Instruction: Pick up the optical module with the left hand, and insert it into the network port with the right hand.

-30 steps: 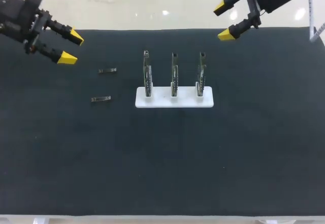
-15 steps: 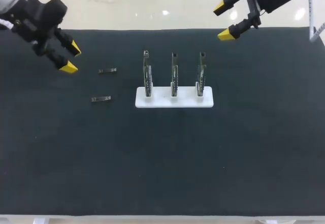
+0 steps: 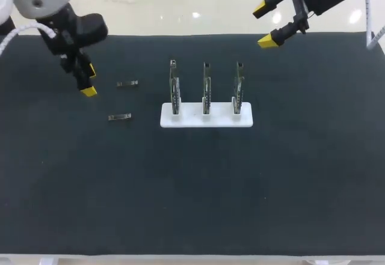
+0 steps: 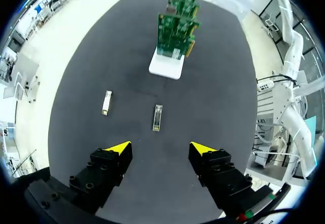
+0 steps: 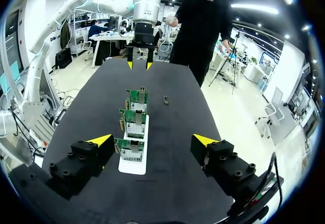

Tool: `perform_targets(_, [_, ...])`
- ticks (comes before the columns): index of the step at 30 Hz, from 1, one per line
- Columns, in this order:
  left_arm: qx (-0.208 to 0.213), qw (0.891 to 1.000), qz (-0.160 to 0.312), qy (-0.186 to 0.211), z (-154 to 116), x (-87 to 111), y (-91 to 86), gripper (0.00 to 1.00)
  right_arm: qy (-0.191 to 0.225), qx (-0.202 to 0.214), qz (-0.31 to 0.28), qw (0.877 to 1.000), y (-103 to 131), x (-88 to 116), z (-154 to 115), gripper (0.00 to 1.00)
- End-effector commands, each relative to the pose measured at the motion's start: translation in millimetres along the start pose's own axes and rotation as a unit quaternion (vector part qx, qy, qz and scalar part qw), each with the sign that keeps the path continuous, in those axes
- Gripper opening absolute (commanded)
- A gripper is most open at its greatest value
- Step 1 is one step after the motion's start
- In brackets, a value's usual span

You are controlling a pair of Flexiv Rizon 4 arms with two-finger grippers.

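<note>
Two small metal optical modules lie on the black mat, one farther back (image 3: 127, 83) and one nearer the front (image 3: 120, 117). My left gripper (image 3: 88, 80) hangs open just left of them, holding nothing. In the left wrist view both modules (image 4: 158, 118) (image 4: 106, 102) lie ahead of the open fingers (image 4: 161, 150). Three upright green boards with the network ports (image 3: 206, 88) stand on a white base (image 3: 206, 119) mid-table. My right gripper (image 3: 267, 23) is open and empty over the table's far edge. The right wrist view looks down over the boards (image 5: 132, 127) from behind its open fingers (image 5: 152, 141).
The black mat (image 3: 198, 193) covers the whole table. In the right wrist view one module (image 5: 166, 100) lies beyond the boards, and my left gripper (image 5: 138, 64) hangs at the table's far end.
My left arm has swung in from the table's far left corner towards the modules and turned its fingers downward. The right arm has not moved.
</note>
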State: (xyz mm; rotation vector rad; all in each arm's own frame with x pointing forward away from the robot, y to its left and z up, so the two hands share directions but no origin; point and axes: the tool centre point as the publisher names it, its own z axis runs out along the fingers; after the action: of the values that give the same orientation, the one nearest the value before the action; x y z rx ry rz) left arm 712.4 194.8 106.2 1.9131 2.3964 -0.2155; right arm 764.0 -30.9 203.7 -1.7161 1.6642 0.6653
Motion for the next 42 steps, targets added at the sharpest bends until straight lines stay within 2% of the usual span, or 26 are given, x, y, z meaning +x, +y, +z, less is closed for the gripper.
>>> perform_targets(1, [0.002,0.995,0.014,0.103,8.3,-6.9,8.3,1.00,-0.001,0.000,0.000,1.000,0.2,0.2,0.2,1.00])
perform_targets(8, [-0.001,0.994,0.071,0.085,13.3,-5.1,7.0,1.00,-0.001,0.000,0.000,1.000,0.2,0.2,0.2,1.00])
perform_targets(14, [-0.004,0.993,0.106,0.057,20.3,-3.0,7.7,1.00,-0.001,0.000,0.000,1.000,0.2,0.2,0.2,1.00])
perform_targets(16, [0.006,0.993,0.111,0.050,22.2,-1.8,7.3,1.00,-0.001,0.000,0.000,1.000,0.2,0.2,0.2,1.00])
perform_targets(29, [0.006,0.994,0.096,0.047,40.1,2.0,9.0,1.00,-0.001,0.000,0.000,1.000,0.2,0.2,0.2,1.00])
perform_targets(30, [-0.002,0.995,0.096,0.036,40.8,1.7,8.6,1.00,-0.001,0.000,0.000,1.000,0.2,0.2,0.2,1.00])
perform_targets(42, [-0.002,0.995,0.096,0.036,40.8,1.7,8.6,1.00,-0.001,0.000,0.000,1.000,0.2,0.2,0.2,1.00])
